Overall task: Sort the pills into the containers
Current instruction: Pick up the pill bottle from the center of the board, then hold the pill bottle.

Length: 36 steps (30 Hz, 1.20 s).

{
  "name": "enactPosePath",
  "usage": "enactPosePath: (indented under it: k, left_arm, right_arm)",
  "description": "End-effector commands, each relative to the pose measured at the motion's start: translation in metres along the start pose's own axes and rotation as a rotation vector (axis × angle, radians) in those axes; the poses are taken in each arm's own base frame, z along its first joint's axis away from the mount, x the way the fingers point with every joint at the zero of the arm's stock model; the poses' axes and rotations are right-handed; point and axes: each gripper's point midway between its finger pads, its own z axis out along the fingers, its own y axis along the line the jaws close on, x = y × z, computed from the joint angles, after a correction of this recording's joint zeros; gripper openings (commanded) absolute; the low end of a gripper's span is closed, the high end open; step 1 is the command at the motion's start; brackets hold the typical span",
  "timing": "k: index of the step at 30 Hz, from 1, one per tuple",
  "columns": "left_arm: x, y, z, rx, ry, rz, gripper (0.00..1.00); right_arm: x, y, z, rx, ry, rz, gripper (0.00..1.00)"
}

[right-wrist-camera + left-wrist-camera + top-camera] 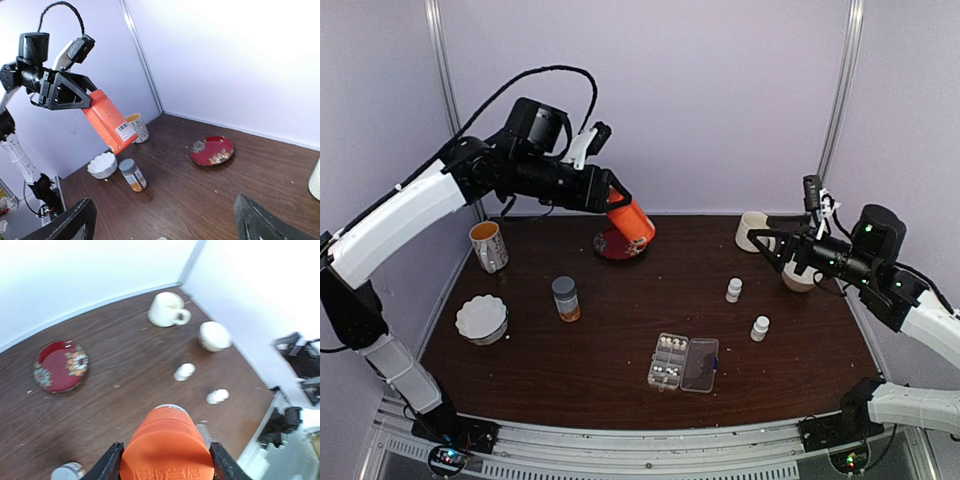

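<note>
The clear organiser box lies open near the table's front centre, its lid folded out to the right. Small whitish pills show in its left compartments. My left gripper is shut on an orange bottle and holds it tilted in the air above the red plate. In the left wrist view the bottle's orange end fills the space between the fingers. It also shows in the right wrist view. My right gripper is open and empty, raised at the right, its fingers spread wide.
A red plate sits at the back centre and a patterned cup at the back left. A white scalloped bowl and a grey-capped amber bottle are on the left. Two small white bottles and a cream mug are on the right.
</note>
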Motion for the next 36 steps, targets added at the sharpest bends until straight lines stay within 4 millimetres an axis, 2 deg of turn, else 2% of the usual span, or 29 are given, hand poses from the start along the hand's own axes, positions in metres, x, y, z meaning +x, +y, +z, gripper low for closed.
enactPosePath:
  k: [1, 7, 12, 16, 23, 28, 32, 36]
  left_arm:
    - [-0.010, -0.045, -0.032, 0.192, -0.058, -0.029, 0.21]
    - [-0.014, -0.095, -0.071, 0.405, -0.105, -0.066, 0.20]
    - [-0.009, -0.121, -0.090, 0.497, -0.099, -0.077, 0.18]
    - [-0.007, -0.135, -0.105, 0.562, -0.114, -0.094, 0.17]
    - [-0.002, -0.147, -0.117, 0.634, -0.098, -0.137, 0.16]
    - [0.002, -0.149, -0.117, 0.648, -0.087, -0.151, 0.15]
    - [0.002, -0.146, -0.118, 0.641, -0.096, -0.159, 0.14]
    - [0.006, -0.145, -0.115, 0.646, -0.092, -0.173, 0.14]
  right_arm:
    - [-0.045, 0.056, -0.013, -0.261, -0.200, -0.015, 1.00]
    - [-0.046, 0.119, -0.017, -0.357, -0.223, -0.219, 1.00]
    - [-0.040, 0.144, -0.001, -0.385, -0.211, -0.302, 0.99]
    - [-0.038, 0.156, 0.011, -0.374, -0.240, -0.392, 0.98]
    - [-0.039, 0.164, 0.031, -0.318, -0.260, -0.487, 0.98]
    - [-0.036, 0.176, 0.039, -0.353, -0.265, -0.506, 0.87]
    - [-0.035, 0.187, 0.039, -0.397, -0.290, -0.500, 0.85]
    - [-0.035, 0.194, 0.041, -0.413, -0.294, -0.500, 0.75]
